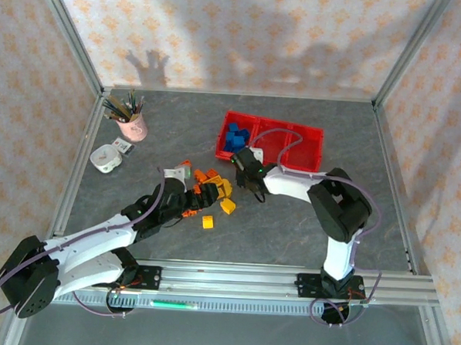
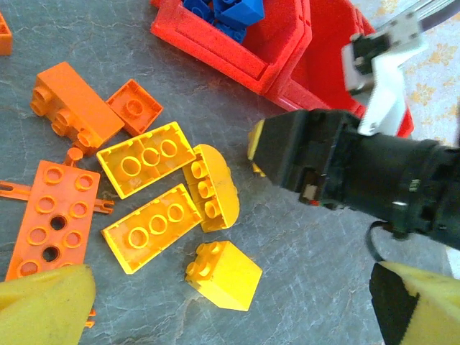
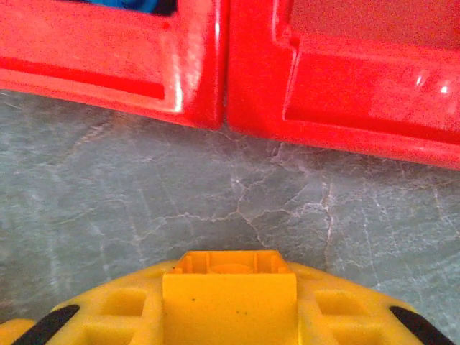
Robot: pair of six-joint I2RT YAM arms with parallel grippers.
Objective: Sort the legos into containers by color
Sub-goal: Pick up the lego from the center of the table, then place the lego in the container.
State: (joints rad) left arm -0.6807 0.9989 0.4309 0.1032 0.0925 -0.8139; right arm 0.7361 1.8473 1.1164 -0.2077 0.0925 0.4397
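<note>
red glossy plastic containers (image 1: 295, 126), three bins in a row on the grey veined tabletop (image 2: 323, 273). left bin holds blue legos (image 1: 234, 136), the other two show red floor. yellow and orange legos (image 2: 151, 158) lie loose near the bins: studded bricks, one half-round, a flat orange plate with holes (image 2: 54, 215). left jaws spread wide, gripping nothing. a yellow block (image 3: 230, 291) sits between the right jaws, just before the bins; can't tell if clamped.

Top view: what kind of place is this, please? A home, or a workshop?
Most likely a robot test cell in a lab, not a home. A metal frame encloses the table, patterned backdrop sheets hang behind, and a left arm and right arm are bolted to a rail.
</note>
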